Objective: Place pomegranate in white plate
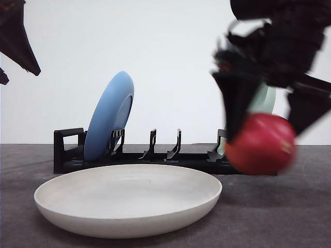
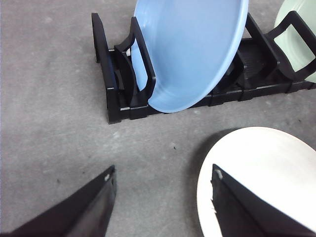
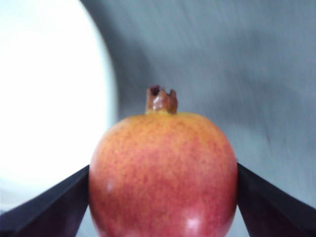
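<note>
The white plate [image 1: 128, 204] sits bare near the table's front edge, before a black dish rack [image 1: 150, 157] holding a blue plate [image 1: 109, 114] and a pale green plate [image 1: 262, 101]. The right gripper [image 1: 269, 124] clamps the pomegranate [image 1: 260, 143] in the air, right of the white plate; the left gripper [image 2: 163, 197] is spread wide.

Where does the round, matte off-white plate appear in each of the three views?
Front view: the off-white plate lies low and centre, before the black rack.
Left wrist view: at the lower right corner, near the rack.
Right wrist view: a blurred white area at the left.
Shared landmark: the plate itself.
</note>
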Controlling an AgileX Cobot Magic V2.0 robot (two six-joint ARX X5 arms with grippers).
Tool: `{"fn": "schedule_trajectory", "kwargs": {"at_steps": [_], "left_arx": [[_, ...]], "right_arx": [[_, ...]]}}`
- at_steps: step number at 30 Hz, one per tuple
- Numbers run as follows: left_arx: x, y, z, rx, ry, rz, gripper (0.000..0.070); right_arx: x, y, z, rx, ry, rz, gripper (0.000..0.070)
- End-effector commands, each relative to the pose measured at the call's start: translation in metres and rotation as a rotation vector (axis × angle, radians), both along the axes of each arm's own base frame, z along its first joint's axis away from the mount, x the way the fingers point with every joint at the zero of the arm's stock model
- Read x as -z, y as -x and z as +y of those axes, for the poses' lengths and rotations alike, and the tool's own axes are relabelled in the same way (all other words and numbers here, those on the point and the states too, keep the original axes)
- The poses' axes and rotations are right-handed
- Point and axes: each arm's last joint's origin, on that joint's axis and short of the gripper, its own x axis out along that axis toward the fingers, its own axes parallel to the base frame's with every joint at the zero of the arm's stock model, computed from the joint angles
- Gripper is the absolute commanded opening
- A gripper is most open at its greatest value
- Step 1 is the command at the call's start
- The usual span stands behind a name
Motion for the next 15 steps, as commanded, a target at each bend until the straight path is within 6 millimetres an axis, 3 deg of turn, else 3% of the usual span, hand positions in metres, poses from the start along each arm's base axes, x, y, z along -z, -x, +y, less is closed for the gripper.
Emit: {"fn": "schedule_trajectory", "kwargs": {"at_steps": [1,8,15], "left_arx": [[-0.005,-0.001,-0.001,0.012,0.003,-0.022,0.0354],[-0.005,-0.001,-0.001,0.012,0.003,-0.022,0.0353],[-0.005,-0.001,-0.001,0.01,0.006,-0.02,0.0354]], "right_arx": [[-0.003,-0.001,0.013,-0.068,-0.04,-0.038,0.0479],[-0.001,0.011,0.06,-0.238,-0.152,-0.156,0.0479],[0.018,0.017,0.095,-0.342,-0.148,-0.227,0.0479]]}}
